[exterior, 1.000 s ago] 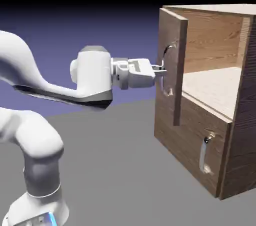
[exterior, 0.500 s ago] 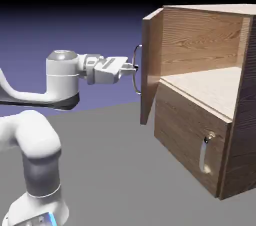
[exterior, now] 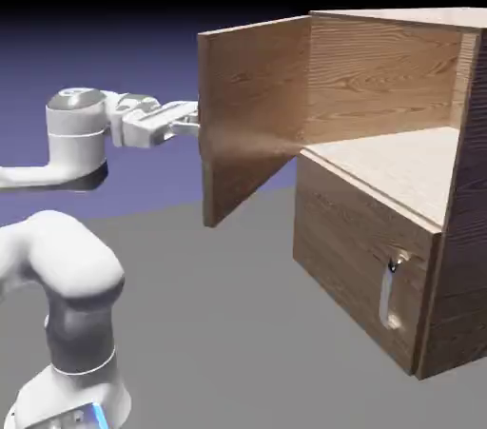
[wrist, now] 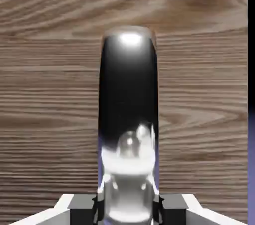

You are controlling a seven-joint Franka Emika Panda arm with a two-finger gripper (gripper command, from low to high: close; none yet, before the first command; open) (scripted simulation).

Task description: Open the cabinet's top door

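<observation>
In the exterior view, the top door [exterior: 255, 113] has swung much farther out than in the earlier frames: a second ago its panel stood partly across the upper opening, and now it juts from the cabinet [exterior: 366, 246] toward the exterior view's left, its inner face showing. The arm [exterior: 78, 137] has drawn back toward the exterior view's left along with it, and the gripper [exterior: 195, 123] is at the door's free edge, where the handle's grip is hidden behind the panel. The upper compartment [exterior: 380, 85] lies wide open, its back and floor in sight, bounded by the top panel and the near side wall. Below the swung door is open room down to the grey ground [exterior: 219, 322]; the lower door [exterior: 361, 261] stays closed, its small silver handle [exterior: 386, 294] unmoved. In the hand view, the jaws are clenched on the top door's silver handle [wrist: 128, 169], which runs up between the two fingertips [wrist: 82, 209]. Wood grain fills both sides of it, and the door's edge runs down near the hand view's right border, with dark and violet backdrop beyond.
</observation>
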